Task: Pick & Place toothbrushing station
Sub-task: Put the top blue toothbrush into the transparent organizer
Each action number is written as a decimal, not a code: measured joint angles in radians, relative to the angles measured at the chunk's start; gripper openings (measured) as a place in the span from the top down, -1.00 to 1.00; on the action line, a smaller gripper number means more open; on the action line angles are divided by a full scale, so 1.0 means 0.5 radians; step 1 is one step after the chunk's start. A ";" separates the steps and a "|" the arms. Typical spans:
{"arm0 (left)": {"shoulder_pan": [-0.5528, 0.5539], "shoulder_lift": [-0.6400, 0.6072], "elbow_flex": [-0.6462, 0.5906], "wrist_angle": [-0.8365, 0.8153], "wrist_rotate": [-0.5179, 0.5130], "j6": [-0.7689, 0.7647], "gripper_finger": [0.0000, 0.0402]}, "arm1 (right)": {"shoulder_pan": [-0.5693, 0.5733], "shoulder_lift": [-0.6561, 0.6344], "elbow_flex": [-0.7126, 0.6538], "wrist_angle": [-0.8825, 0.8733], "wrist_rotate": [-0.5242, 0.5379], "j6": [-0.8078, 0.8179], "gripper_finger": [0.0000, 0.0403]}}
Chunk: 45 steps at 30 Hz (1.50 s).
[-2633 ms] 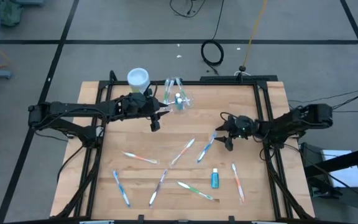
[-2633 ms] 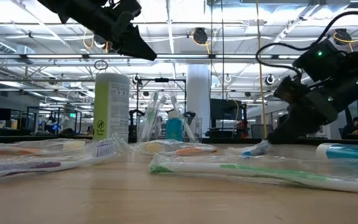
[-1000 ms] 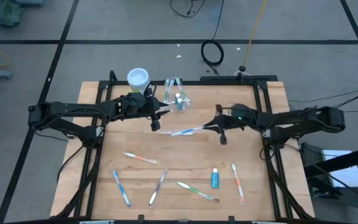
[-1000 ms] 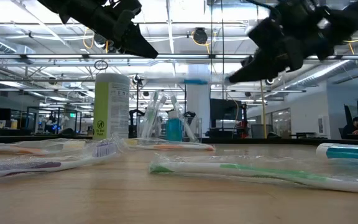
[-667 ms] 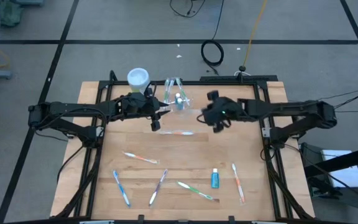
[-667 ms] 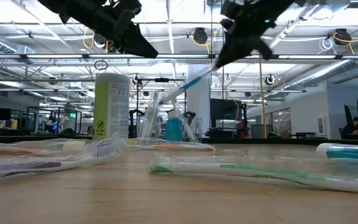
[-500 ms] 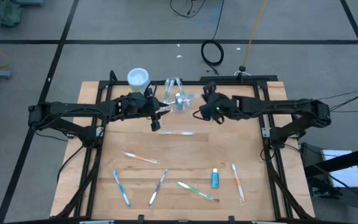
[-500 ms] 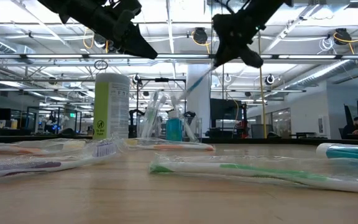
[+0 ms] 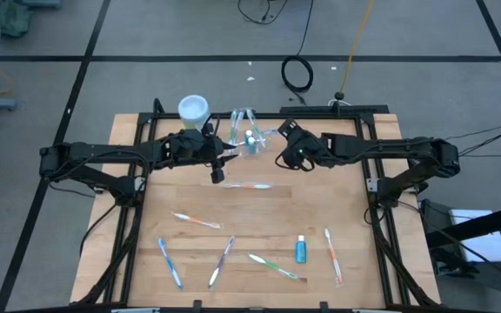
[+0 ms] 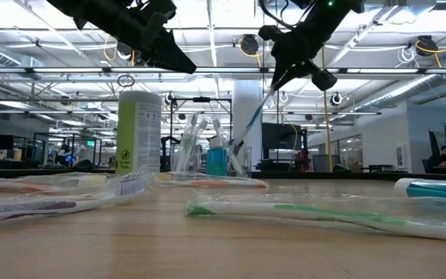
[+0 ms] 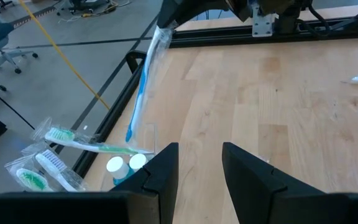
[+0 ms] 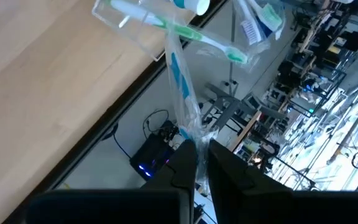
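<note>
The right gripper (image 9: 287,146), clenched on a wrapped blue toothbrush (image 10: 252,118), holds it tilted above the clear toothbrushing station (image 9: 249,139) at the table's far edge. The tip could miss a compartment or nudge the light holder off the edge. The left gripper (image 9: 217,171) hovers nearby, half open and empty. More toothbrushes (image 9: 197,221) lie across the wooden table (image 9: 355,217), in a large room with grey flooring.

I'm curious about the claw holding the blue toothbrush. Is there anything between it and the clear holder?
Only the wrapped blue toothbrush spans that gap, slanting down from the right end effector toward the clear holder. The low view shows it.
</note>
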<state>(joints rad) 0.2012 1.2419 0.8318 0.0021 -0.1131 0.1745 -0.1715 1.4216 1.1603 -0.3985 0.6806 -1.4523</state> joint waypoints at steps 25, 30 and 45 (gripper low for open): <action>0.000 0.001 0.000 0.002 -0.001 0.001 0.36 | -0.183 0.002 -0.565 1.128 -0.384 -0.604 0.58; 0.000 0.000 0.000 0.003 0.000 0.001 0.36 | -0.237 0.002 -0.569 1.193 -0.471 -0.449 0.37; 0.000 0.000 0.000 0.001 0.000 -0.038 0.36 | -0.477 0.000 -0.569 1.695 -0.472 1.552 0.17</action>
<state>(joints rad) 0.2012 1.2419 0.8318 0.0027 -0.1131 0.1555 -0.4097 1.4216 0.8758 0.4491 0.4446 -0.6760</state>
